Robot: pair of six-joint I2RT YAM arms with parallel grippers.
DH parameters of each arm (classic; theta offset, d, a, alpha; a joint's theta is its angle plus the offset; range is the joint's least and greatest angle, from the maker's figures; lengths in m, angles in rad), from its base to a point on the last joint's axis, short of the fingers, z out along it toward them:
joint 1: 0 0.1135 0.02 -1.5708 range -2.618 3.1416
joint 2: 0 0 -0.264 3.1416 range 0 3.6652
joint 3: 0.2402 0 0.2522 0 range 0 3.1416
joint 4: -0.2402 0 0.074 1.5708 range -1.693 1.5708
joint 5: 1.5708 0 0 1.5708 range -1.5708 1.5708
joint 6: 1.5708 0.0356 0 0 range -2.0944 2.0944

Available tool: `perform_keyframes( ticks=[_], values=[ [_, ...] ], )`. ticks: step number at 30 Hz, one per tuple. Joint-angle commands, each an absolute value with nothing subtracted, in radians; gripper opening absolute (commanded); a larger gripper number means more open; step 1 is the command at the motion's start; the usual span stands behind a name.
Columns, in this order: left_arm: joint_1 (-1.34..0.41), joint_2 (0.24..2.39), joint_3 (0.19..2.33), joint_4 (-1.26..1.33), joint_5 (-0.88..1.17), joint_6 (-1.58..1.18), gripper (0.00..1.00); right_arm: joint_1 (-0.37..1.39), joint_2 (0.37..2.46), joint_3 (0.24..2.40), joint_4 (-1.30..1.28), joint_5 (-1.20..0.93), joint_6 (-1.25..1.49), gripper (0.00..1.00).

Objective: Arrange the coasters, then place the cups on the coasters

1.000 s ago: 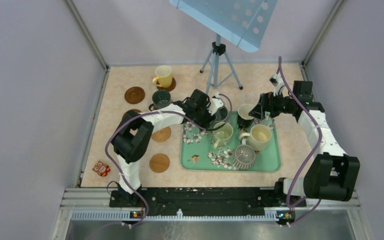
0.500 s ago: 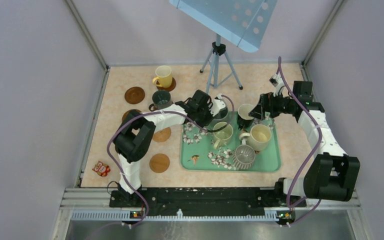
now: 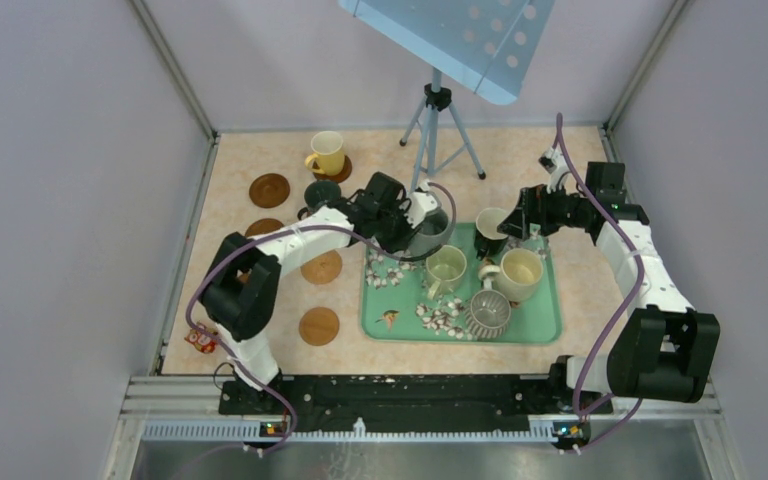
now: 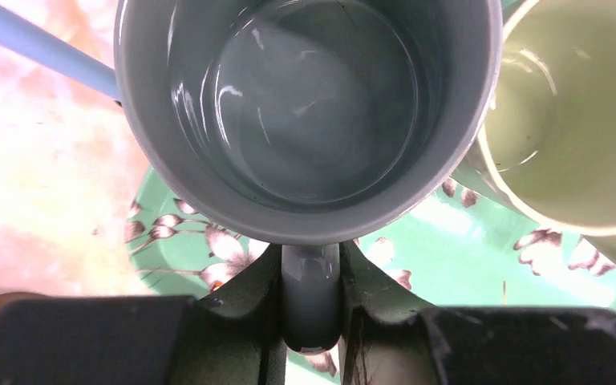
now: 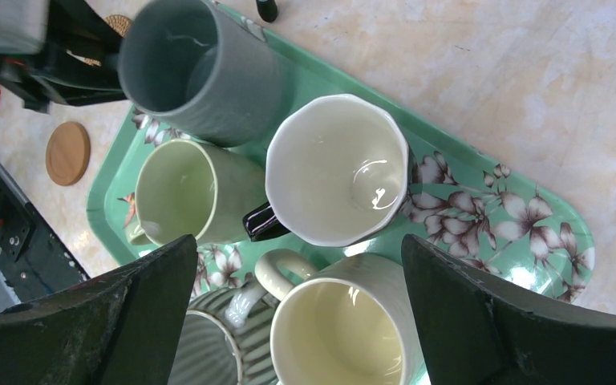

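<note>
- Swung out toward 9 o'clock since a second ago, the left arm's elbow now sits further from the tray (image 3: pixel 550 325). The left end effector (image 4: pixel 311 325) has narrowed onto the handle of the grey mug (image 4: pixel 305 104), which it now pinches between both fingers.
- That grey mug hangs tilted over the tray's 10 o'clock corner. I cannot tell whether its base is clear of the tray.
- Just beside it at 4 o'clock stands the pale green mug (image 3: pixel 446 268), very close to its wall.
- The right arm has not shifted. The right end effector (image 3: pixel 515 222) is spread wide above the white mug with a black handle (image 5: pixel 337 168), gripping nothing.
- The cream mug (image 3: pixel 520 273) and the ribbed mug (image 3: pixel 487 312) fill the tray's 3 to 6 o'clock part.
- Off the tray toward 9 o'clock, bare coasters (image 3: pixel 319 325) lie apart on the tabletop (image 3: pixel 560 170). One is partly hidden under the left arm.
- The yellow mug (image 3: pixel 327 152) rests on a coaster at 11 o'clock, with the dark green mug (image 3: pixel 322 195) just nearer.
- A tripod (image 3: pixel 438 125) carrying a blue panel (image 3: pixel 460 35) stands at 12 o'clock.
- The tabletop is pale marbled peach, enclosed by plain grey walls (image 3: pixel 60 200).
</note>
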State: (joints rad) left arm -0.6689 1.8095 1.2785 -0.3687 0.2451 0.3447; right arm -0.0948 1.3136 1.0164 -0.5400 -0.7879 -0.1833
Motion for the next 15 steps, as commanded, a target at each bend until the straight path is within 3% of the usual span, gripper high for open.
perform_keyframes(
  ticks=[1, 15],
  values=[
    [-0.658, 1.660, 1.282, -0.297, 0.322, 0.351, 0.00, -0.103, 1.307, 1.060, -0.529, -0.806, -0.202, 0.96],
    [-0.507, 1.455, 1.311, -0.356, 0.505, 0.316, 0.00, -0.104, 1.308, 1.059, -0.527, -0.810, -0.201, 0.96]
  ],
)
